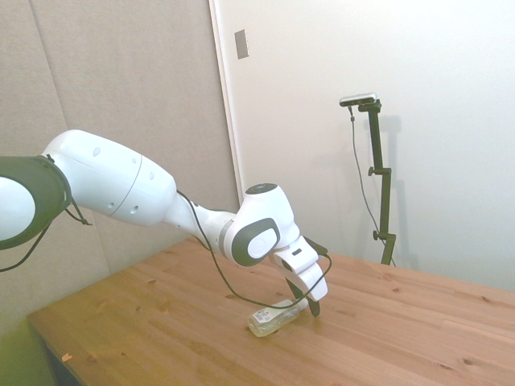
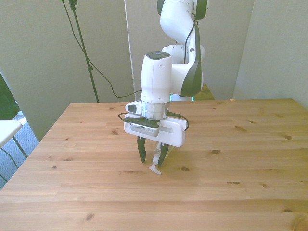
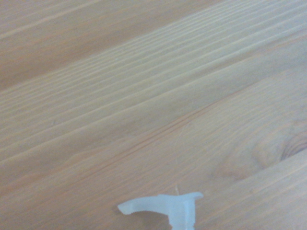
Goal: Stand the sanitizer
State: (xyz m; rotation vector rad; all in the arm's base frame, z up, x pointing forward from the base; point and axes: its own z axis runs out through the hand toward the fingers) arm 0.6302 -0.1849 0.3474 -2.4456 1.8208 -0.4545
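The sanitizer (image 1: 269, 320) lies on its side on the wooden table (image 1: 402, 330), a small clear bottle with a white label. Its white spray nozzle (image 2: 155, 167) points toward the front view's camera and also shows in the wrist view as the nozzle (image 3: 163, 206). My gripper (image 2: 152, 159) is tilted down over the bottle's nozzle end, low to the table. Its dark fingers (image 2: 141, 153) stand open on either side of the bottle's neck, with a gap still showing on the front view's left. In the side view the gripper (image 1: 311, 305) hides the bottle's top end.
The bare wooden table (image 2: 240, 144) stretches all round the bottle. A white object's corner (image 2: 7, 129) sits off the table at the front view's left edge. Walls stand behind the table.
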